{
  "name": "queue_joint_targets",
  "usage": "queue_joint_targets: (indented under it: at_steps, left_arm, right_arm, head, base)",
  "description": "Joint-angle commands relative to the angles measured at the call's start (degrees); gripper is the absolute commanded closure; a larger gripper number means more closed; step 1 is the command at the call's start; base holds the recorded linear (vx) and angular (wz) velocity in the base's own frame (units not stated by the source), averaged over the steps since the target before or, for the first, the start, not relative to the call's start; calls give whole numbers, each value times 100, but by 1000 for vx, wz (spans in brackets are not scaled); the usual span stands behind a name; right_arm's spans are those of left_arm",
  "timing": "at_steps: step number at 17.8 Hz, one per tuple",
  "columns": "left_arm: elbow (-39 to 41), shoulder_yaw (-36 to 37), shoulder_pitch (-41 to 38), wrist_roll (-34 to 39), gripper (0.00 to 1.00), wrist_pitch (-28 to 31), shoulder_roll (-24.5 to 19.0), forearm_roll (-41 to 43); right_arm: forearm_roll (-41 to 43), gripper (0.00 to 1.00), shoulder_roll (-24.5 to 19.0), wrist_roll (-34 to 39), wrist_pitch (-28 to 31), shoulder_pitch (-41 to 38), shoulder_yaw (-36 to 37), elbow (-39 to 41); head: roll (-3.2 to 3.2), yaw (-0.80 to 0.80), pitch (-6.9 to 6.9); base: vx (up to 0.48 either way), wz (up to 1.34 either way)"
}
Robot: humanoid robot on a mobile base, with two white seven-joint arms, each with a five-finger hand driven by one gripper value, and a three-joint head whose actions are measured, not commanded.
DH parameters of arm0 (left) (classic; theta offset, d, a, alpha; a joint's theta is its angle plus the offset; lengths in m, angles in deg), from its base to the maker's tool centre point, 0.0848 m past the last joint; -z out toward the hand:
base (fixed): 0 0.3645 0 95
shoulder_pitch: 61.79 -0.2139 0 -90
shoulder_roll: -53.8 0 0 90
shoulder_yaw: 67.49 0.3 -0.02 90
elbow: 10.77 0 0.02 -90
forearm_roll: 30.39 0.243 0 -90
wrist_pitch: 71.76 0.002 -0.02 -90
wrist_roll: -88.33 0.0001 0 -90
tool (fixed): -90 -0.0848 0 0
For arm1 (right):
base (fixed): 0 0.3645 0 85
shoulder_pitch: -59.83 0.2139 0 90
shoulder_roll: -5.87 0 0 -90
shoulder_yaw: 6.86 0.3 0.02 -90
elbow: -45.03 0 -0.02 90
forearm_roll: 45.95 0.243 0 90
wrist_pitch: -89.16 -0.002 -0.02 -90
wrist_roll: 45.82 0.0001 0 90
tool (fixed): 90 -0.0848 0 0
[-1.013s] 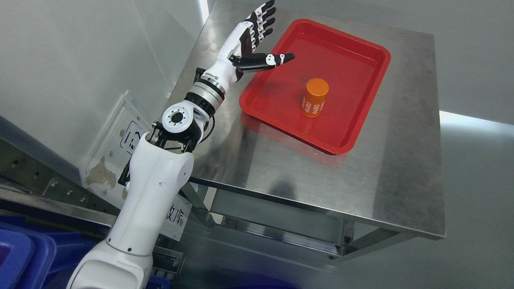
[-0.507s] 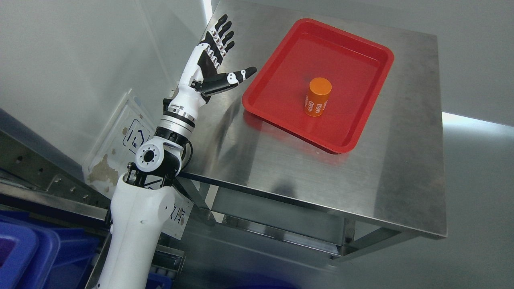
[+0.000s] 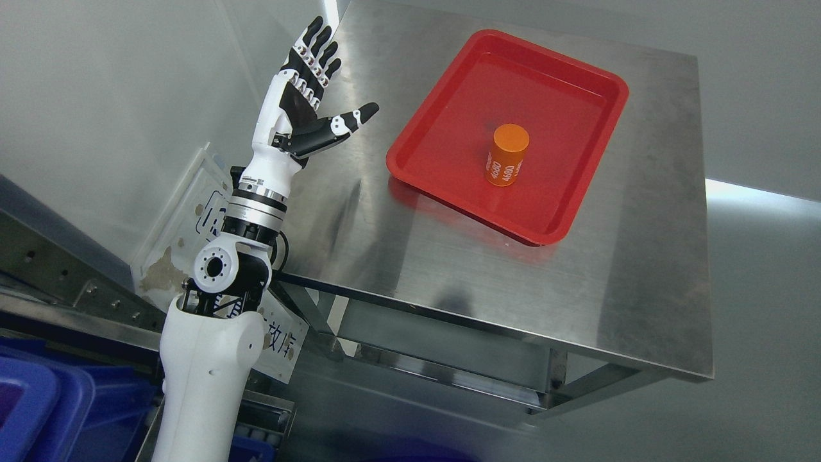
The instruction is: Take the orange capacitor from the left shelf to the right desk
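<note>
An orange capacitor [image 3: 507,154] with white print stands upright in the middle of a red tray [image 3: 442,173] on a steel desk [image 3: 449,256]. My left hand [image 3: 321,90] is open and empty, fingers spread, thumb pointing right. It hangs over the desk's left edge, well left of the tray and apart from the capacitor. The right arm does not show.
A metal shelf rail [image 3: 77,301] and blue bins [image 3: 38,404] sit at the lower left. A white sign [image 3: 186,224] leans against the wall beside the desk. A lower shelf [image 3: 442,366] shows under the desk top.
My left hand has drawn back left and away from the tray, staying open. The capacitor stays upright in the tray. The view shifted slightly.
</note>
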Motion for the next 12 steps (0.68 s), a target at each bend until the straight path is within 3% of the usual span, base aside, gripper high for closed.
queue_joint_targets:
  at_steps: [1,12]
  left_arm:
    - [262,40,-114,59,0,-224,-100,463]
    - [262,49,-132,156,0,-286,-100,561]
  right_arm:
    - [-35,0,99,5,-1,-124,62,100]
    - [-35,0,99,5,-1,-132,62,100]
  head:
    - [0,0,0]
    - [0,0,0]
  base:
    - [0,0]
    - [0,0]
